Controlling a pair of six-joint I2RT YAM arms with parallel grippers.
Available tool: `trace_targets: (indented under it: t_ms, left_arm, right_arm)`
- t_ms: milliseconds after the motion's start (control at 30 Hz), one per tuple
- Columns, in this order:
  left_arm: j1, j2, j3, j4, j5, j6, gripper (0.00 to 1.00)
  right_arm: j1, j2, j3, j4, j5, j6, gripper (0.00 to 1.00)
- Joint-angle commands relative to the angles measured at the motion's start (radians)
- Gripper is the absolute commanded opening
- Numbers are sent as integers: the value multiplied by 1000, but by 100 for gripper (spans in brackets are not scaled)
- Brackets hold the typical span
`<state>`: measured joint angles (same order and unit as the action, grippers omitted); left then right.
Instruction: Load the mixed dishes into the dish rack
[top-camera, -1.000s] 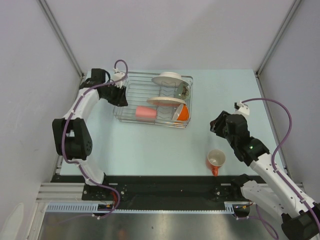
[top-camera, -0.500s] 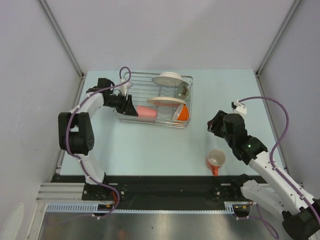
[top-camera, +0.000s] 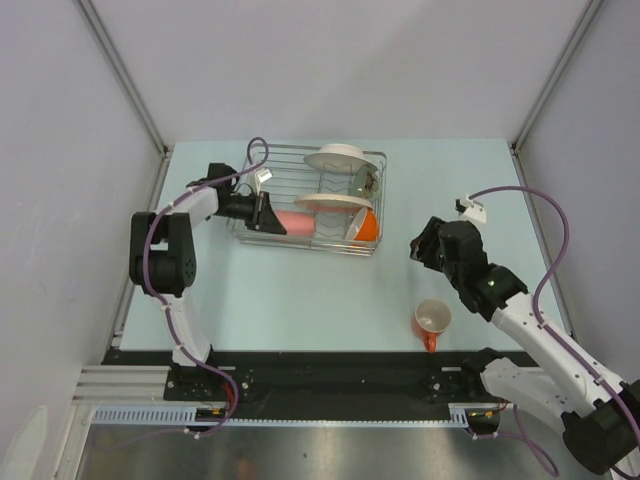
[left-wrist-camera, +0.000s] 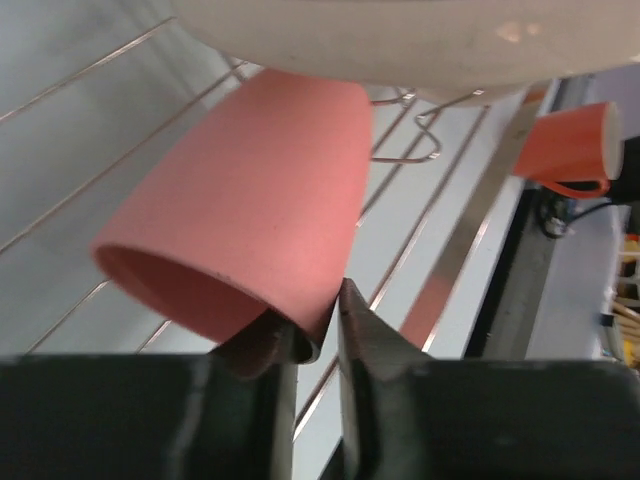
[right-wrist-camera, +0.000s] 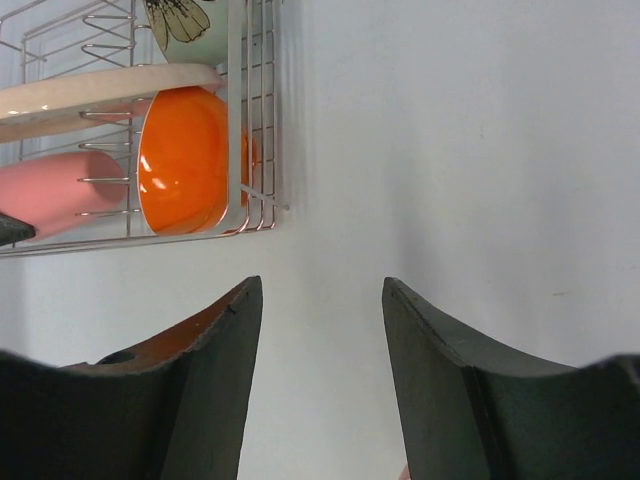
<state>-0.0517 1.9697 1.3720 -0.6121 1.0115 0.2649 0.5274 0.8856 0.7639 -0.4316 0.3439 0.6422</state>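
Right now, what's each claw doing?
Left claw: closed on the rim of the pink cup.
Right claw: open, holding nothing.

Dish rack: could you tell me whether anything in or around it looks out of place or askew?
The pink cup lies on its side in the dish rack instead of standing, its rim pinched by the left gripper. The orange mug sits alone on the table, outside the rack. Nothing looks spilled or broken.

Left gripper (left-wrist-camera: 316, 335) pinched nearly closed, right gripper (right-wrist-camera: 320, 288) jaws well apart
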Motion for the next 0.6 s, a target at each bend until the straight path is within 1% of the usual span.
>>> trace_targets:
  t_ms: [0,67,200,300,333,400,433,467,567]
  left_arm:
    - [-23,23,36,-6,143,22,11]
    - [-23,23,48,-32,159,42,0]
    - [-23,3,64,-135,196,123,0]
    - [-23,-26,81,-234,226,194,0]
    - [-22,-44,90,-259,236,209,0]
    - [-19,-63,101,-342,249,265,0]
    - [-16,-86,108,-365,256,279,0]
    - [-14,-97,113,-402,265,299,0]
    - [-7,-140,122,-439,279,306,0]
  right_arm:
    - [-1,42,60,51,17,-21,57]
    - [-4,64,69,71,15,-27,57]
    - [-15,147,95,138,-5,-49,58]
    - [-24,269,129,201,-9,-67,58]
    - [-24,339,156,211,-13,-72,57]
    - [-23,397,182,249,-25,-93,57]
    - [-20,447,207,258,-25,-96,57]
    - [-18,466,215,269,-29,-105,57]
    - [-17,533,239,292,-39,-111,55]
